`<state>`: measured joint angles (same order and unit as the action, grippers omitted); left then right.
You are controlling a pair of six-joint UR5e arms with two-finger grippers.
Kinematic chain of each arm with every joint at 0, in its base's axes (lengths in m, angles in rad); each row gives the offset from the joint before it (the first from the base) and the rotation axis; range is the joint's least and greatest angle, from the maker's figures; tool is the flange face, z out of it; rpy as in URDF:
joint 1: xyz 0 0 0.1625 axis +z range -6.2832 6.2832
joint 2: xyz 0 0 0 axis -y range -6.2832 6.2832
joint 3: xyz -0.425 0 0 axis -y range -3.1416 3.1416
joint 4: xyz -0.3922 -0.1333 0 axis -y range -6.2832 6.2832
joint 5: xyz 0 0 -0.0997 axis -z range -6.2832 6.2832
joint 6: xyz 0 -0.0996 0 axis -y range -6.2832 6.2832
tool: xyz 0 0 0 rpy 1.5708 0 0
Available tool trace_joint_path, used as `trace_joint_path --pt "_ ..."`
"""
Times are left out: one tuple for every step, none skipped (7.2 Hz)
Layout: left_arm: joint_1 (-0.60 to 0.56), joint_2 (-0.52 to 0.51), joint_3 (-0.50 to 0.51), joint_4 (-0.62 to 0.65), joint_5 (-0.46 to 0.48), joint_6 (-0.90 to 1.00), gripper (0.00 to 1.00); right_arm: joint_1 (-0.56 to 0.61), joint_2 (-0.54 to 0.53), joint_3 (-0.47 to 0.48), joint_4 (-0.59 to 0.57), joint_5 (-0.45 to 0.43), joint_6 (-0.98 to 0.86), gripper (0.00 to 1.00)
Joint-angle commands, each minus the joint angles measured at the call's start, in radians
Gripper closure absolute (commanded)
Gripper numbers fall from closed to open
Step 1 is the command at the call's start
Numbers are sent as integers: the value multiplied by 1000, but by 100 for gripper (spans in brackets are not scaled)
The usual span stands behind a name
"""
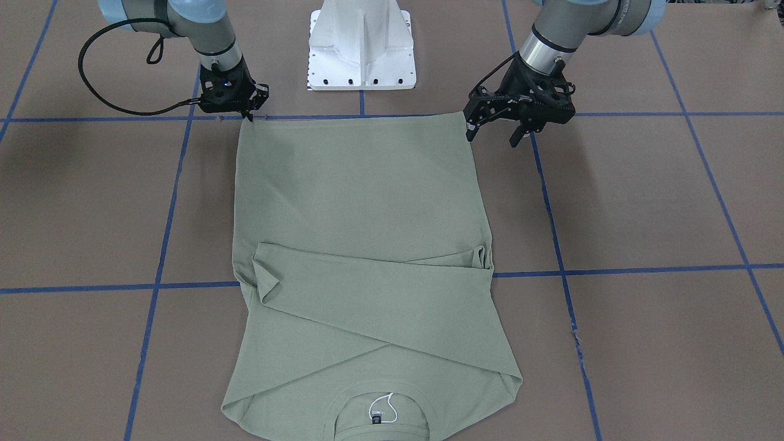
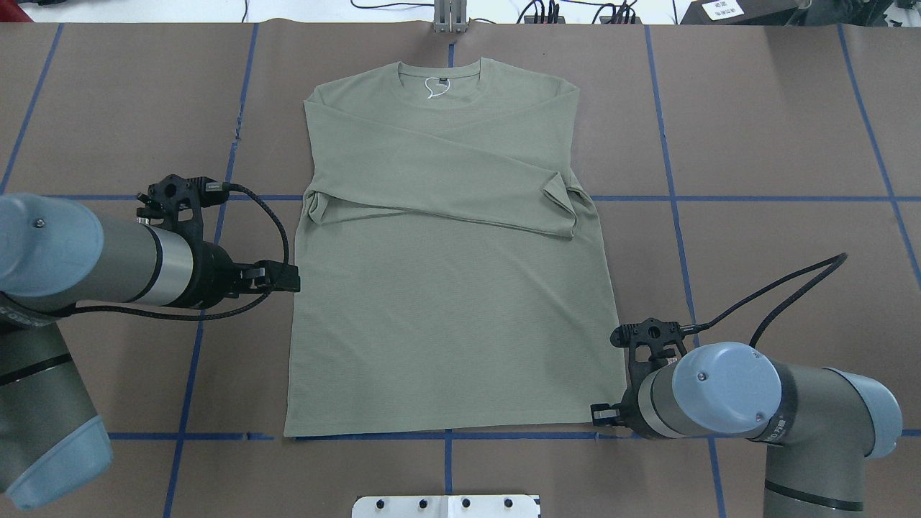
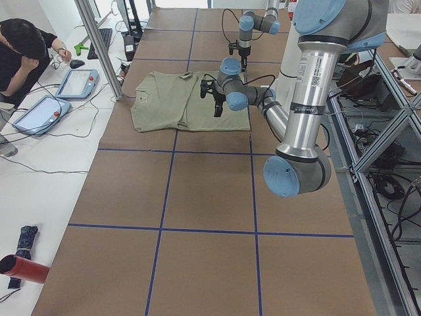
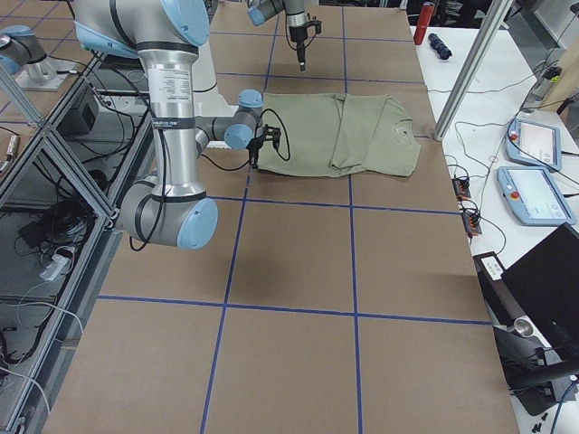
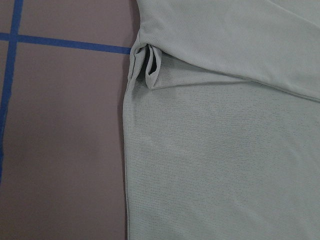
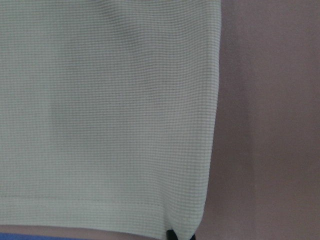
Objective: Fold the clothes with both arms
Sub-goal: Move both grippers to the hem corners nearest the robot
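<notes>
The clothes (image 1: 361, 202) are one sage-green long-sleeved shirt (image 2: 446, 302) lying flat on the brown table. Both sleeves are folded across the chest, and the neck points away from the robot. My right gripper (image 1: 248, 115) sits low at the hem corner on its own side (image 2: 601, 415). It looks shut on that corner, and its dark fingertips (image 6: 180, 235) peek in right at the hem. My left gripper (image 1: 493, 136) hovers open above the shirt's other side edge (image 2: 295, 279). The left wrist view shows fabric (image 5: 225, 150) and the folded sleeve end.
The white pedestal base (image 1: 361, 49) stands just behind the hem. Blue tape lines (image 2: 669, 198) cross the table. A person (image 3: 26, 46) sits at the far side beside tablets (image 3: 75, 82) and a metal post (image 3: 99, 46). A red cylinder (image 3: 23, 268) lies near the table's end.
</notes>
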<state>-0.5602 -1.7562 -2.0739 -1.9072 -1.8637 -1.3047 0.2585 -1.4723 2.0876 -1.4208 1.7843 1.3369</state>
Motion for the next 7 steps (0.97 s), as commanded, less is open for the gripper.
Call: trace_joint_path --pt "172 38 11 -1 61 -185 0 24 4 20 -3 56 1 100" --pt "251 38 9 5 80 -287 0 34 3 29 -3 60 2 100" --pt "307 37 9 11 83 -360 0 35 4 31 -3 52 5 100" --pt "357 18 12 81 83 -396 0 35 4 31 -1 49 7 100" --pt "371 8 17 106 107 -397 1 35 9 31 -1 49 5 100" --pt "371 9 18 111 144 -395 1 38 9 29 -1 50 5 100" --pt "362 8 27 121 150 -389 2 42 9 26 -1 56 5 100"
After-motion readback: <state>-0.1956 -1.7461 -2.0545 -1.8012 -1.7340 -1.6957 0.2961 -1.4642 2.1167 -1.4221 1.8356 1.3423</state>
